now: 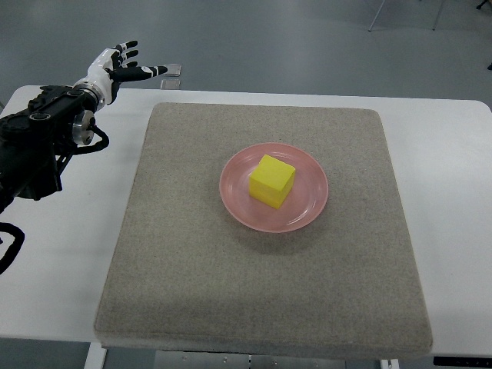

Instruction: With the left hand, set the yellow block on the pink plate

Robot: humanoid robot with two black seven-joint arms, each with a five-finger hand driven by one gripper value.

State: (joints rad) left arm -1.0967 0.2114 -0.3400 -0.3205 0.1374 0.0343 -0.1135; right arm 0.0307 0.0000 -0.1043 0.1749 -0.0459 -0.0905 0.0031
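A yellow block (272, 181) rests on the pink plate (308, 209), a little left of the plate's middle. The plate sits near the centre of the grey mat (184, 254). My left hand (123, 65) is raised at the far upper left, over the table's back edge, well away from the plate. Its fingers are spread and hold nothing. The black left arm (38, 138) comes in from the left edge.
The white table (73, 254) shows around the mat on the left, back and right. Grey floor lies beyond the far edge, with chair legs (400, 15) at the top right.
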